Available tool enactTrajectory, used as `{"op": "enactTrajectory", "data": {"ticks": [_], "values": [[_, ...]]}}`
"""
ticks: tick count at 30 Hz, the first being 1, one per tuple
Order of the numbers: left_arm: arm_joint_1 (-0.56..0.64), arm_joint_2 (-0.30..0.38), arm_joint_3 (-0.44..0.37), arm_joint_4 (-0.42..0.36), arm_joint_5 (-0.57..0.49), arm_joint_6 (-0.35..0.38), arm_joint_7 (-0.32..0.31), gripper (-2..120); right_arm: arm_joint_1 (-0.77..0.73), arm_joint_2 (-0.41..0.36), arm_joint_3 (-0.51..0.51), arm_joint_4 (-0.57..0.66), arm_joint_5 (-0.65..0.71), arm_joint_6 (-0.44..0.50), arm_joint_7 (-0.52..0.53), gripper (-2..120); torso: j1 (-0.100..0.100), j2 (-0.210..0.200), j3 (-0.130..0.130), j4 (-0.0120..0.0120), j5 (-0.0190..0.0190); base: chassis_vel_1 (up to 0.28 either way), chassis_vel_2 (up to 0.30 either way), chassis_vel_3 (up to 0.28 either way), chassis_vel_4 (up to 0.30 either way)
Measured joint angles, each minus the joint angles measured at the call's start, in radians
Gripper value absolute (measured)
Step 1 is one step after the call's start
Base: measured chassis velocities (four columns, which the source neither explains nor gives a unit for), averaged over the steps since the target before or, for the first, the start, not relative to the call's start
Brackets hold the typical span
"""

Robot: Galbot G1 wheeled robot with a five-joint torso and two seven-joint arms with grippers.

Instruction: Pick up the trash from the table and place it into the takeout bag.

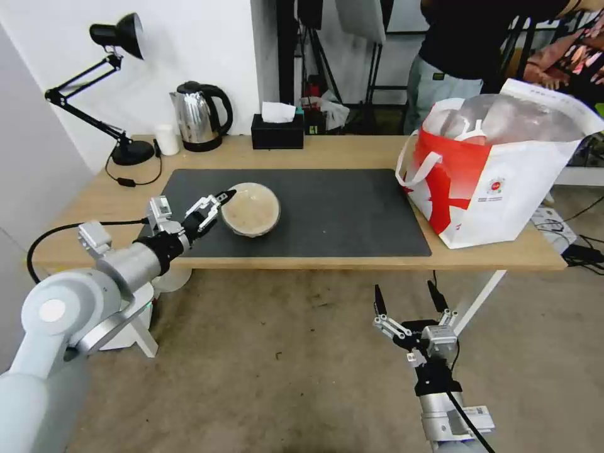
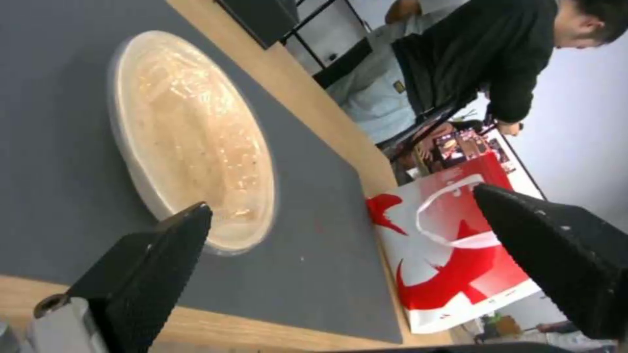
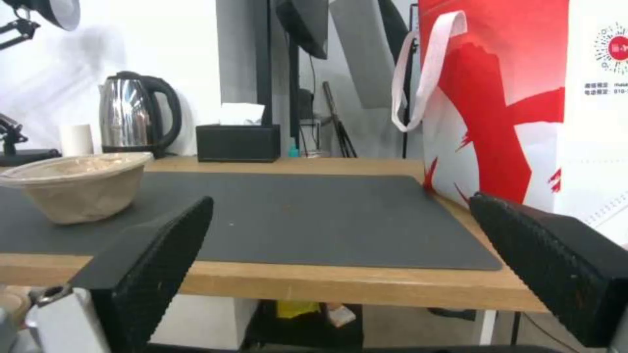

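I have the left gripper (image 1: 214, 204) up well above the table, jaws spread wide and holding nothing, and the beige paper bowl (image 1: 251, 209) sits just ahead of it on the dark grey mat (image 1: 352, 214), toward the robot's right of the fingertips. From the head view one fingertip looks to overlap the bowl's far-left rim; I cannot tell whether it touches. In the left wrist view the bowl (image 2: 193, 142) lies off toward one finger (image 2: 147, 274) rather than centred in the gap, so I judge the approach needs a shift across before the jaws can straddle the rim. The bowl is round, so no long axis matters; what counts is that its rim is the only thin edge to pinch. The right gripper (image 1: 410, 301) is out in front of the table's front edge, also wide open and empty, well apart from the bowl, so the left arm is clearly the nearer one. The takeout bag (image 1: 497, 182) stands open at the right end of the table (image 1: 352, 151), well across the mat from the bowl, so I reckon the carry runs along the tabletop's length toward the robot's right.
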Motion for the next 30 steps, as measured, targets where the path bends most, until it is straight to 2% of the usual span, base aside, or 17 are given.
{"op": "enactTrajectory", "data": {"ticks": [30], "values": [[-0.043, 0.021, 0.020, 0.093, 0.027, 0.023, -0.026, 100, 0.000, 0.000, 0.000, 0.000, 0.000, 0.000, 0.000, 100, 0.000, 0.000, 0.000, -0.0001, 0.0001, 0.000, 0.000, 0.000, 0.000]]}}
